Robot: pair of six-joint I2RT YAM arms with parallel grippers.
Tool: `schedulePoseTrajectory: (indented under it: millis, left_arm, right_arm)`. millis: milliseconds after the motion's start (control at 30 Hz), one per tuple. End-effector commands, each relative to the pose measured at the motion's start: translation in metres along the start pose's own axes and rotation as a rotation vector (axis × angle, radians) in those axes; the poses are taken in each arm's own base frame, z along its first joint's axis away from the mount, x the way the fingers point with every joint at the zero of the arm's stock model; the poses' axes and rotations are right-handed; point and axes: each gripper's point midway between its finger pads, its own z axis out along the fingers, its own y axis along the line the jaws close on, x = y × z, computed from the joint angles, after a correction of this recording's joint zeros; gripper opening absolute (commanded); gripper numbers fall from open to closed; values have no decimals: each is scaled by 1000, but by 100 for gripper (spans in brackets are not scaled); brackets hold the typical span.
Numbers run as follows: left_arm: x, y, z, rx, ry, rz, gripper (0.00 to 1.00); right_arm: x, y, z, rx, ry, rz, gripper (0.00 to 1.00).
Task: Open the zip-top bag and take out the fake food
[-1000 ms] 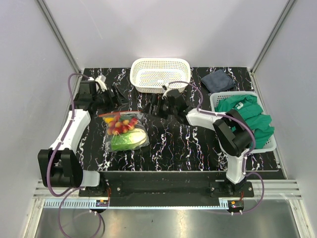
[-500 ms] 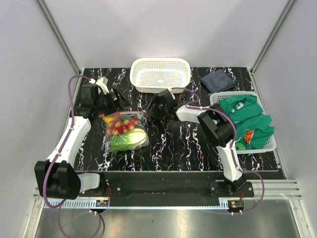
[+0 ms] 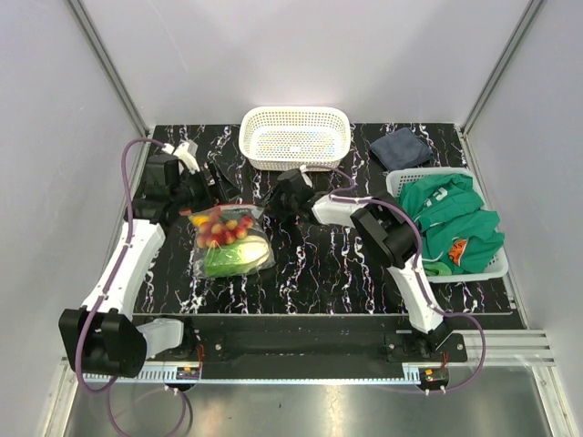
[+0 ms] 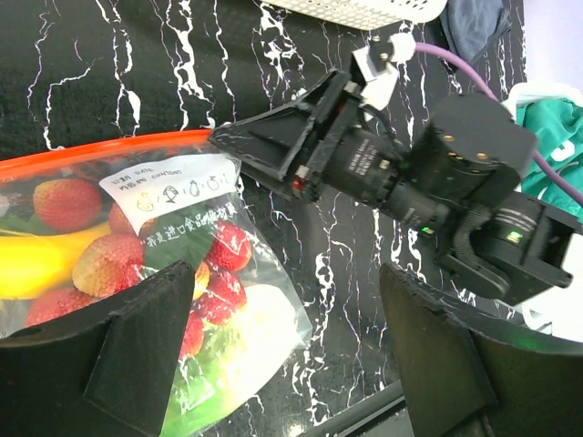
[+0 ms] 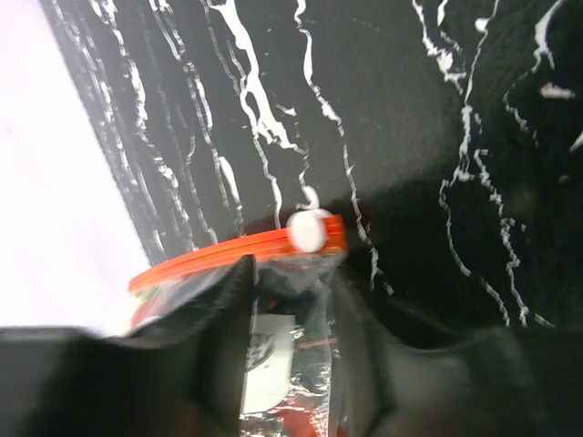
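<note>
The clear zip-top bag (image 3: 230, 241) lies left of centre, its red-orange zip strip along the far edge. Through the plastic I see fake food: strawberries (image 4: 68, 202), a yellow banana (image 4: 36, 259) and green lettuce (image 3: 232, 259). My right gripper (image 3: 273, 202) is at the bag's far right corner. In the right wrist view its fingers straddle the bag's corner (image 5: 291, 346) just below the white slider (image 5: 310, 229), with a gap left between them. My left gripper (image 4: 287, 355) hangs wide open over the bag's far edge, holding nothing.
A white lattice basket (image 3: 294, 137) stands at the back centre. A grey cloth (image 3: 401, 146) lies at the back right. Another white basket (image 3: 393, 187) at the right holds a green cloth (image 3: 455, 214).
The right arm has swung left to the bag's zip corner and its jaws have narrowed around the plastic. The left arm has shifted slightly, its jaws unchanged.
</note>
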Motion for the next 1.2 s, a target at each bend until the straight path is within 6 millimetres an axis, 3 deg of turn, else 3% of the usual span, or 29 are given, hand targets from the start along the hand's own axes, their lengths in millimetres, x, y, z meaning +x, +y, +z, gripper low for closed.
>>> schedulePoseTrajectory:
  millis: [0,100,167,300,433,833,967,1167]
  left_arm:
    - [-21,-16,-15,22,-61,71,85]
    - [-21,-19,-21,22,-52,94,85]
    - [-22,-24,-27,33,-48,108,85]
    - [-25,-33,-38,57,-47,145,87]
    - [-30,-38,-43,58,-41,178,88]
    - [-61,-71,-54,162,-37,355,92]
    - [-70,-74,-57,158,-63,385,93]
    - [-58,-78,-50,224,-25,380,92]
  right_arm:
    - [0,-14,16,45,-26,-34,33]
    - [-8,8,17,-82,-31,-134,9]
    - [-10,22,15,-141,-16,-246,1]
    - [-19,55,0,-270,-26,-389,0]
    - [-25,96,-29,-385,-56,-505,0]
    - [-1,194,-116,-791,15,-844,0]
    - [12,209,-149,-902,72,-952,0]
    - [27,216,-193,-1025,121,-1048,0]
